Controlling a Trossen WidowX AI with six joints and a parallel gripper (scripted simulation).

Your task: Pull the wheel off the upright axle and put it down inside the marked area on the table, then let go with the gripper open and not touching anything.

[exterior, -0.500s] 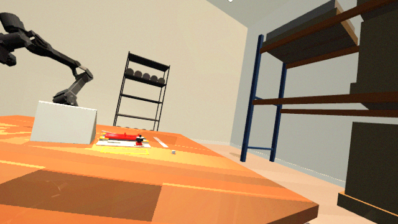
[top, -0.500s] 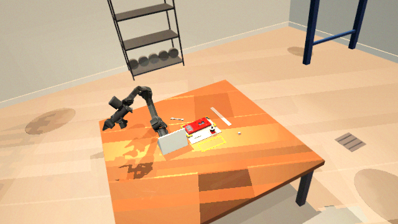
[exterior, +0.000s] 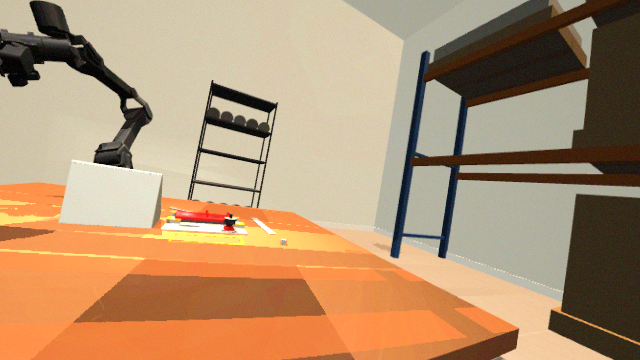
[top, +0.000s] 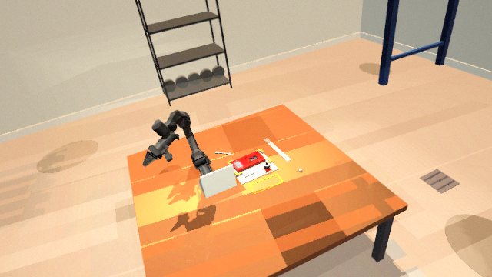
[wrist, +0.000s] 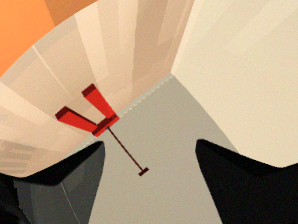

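Note:
The small black wheel (top: 267, 165) (exterior: 230, 219) appears to sit on its upright axle above a red foot, at the right end of a white plate (top: 250, 178) (exterior: 172, 228). The axle itself is too small to make out. The marked area, a yellow outline (top: 269, 187) (exterior: 206, 243), lies on the table in front of the plate; no object shows inside it. My gripper (top: 145, 164) (wrist: 151, 147) is raised high at the table's far left, well away from the wheel. Its fingers are apart with nothing between them. The fingertips are out of frame in the exterior view.
A red tray (top: 246, 161) (exterior: 197, 216) lies behind the plate. A white block (top: 218, 182) (exterior: 111, 195) stands by the arm's base. A white strip (top: 277, 149) (exterior: 263, 226) and a small pale cube (top: 300, 170) (exterior: 283, 241) lie to the right. A distant red object (wrist: 106, 125) shows in the wrist view.

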